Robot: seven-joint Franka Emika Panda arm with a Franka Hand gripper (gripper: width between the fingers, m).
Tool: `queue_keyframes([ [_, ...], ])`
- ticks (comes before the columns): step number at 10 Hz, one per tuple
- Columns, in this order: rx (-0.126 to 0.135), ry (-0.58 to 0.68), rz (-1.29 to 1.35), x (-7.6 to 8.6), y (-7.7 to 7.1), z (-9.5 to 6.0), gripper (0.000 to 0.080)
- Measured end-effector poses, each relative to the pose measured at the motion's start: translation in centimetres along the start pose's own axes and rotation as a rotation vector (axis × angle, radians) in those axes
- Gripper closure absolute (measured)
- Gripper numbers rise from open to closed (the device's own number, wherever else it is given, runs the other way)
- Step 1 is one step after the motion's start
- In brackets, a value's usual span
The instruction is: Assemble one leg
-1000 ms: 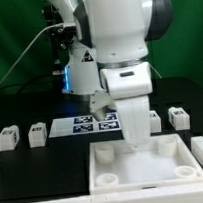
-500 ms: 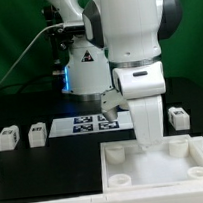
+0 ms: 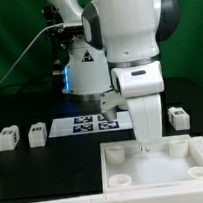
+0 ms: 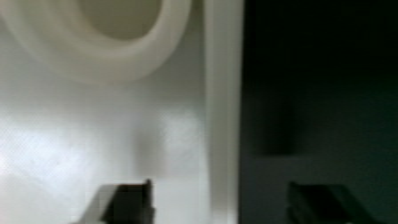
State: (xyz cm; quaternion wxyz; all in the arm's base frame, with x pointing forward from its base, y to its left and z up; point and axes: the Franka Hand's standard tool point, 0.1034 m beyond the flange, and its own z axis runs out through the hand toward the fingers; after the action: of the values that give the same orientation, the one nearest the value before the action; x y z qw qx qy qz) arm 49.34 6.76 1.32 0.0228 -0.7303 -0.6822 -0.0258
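The large white square top (image 3: 167, 180) lies at the front of the exterior view's right, with round holes at its corners. My gripper (image 3: 146, 144) reaches down onto its back rim. In the wrist view the gripper (image 4: 222, 192) is open and straddles that rim: one finger (image 4: 125, 202) stands over the white top (image 4: 89, 130), near a corner hole (image 4: 111, 20), the other over the dark table. Neither finger touches the rim. Three legs, small white blocks with tags, stand on the table: two at the exterior view's left (image 3: 7, 138) (image 3: 37, 133) and one at the right (image 3: 178, 115).
The marker board (image 3: 84, 124) lies flat behind the top, between the left legs and my arm. The arm's big white body (image 3: 123, 37) hides the table behind the gripper. A green wall closes off the back.
From one second to half a second ago the gripper and the white top shifted together toward the exterior view's right. Since then only the gripper's fingers have moved, opening.
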Motion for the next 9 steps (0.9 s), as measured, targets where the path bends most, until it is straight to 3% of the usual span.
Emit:
queue_keyframes([
  [1,0.000,0.000,0.000,-0.02,0.00,0.00,0.0277],
  [2,0.000,0.000,0.001,-0.04,0.00,0.01,0.0277],
  [3,0.000,0.000,0.001,-0.06,0.00,0.01,0.0176],
  [9,0.000,0.000,0.003,-0.15,0.02,0.01,0.0151],
])
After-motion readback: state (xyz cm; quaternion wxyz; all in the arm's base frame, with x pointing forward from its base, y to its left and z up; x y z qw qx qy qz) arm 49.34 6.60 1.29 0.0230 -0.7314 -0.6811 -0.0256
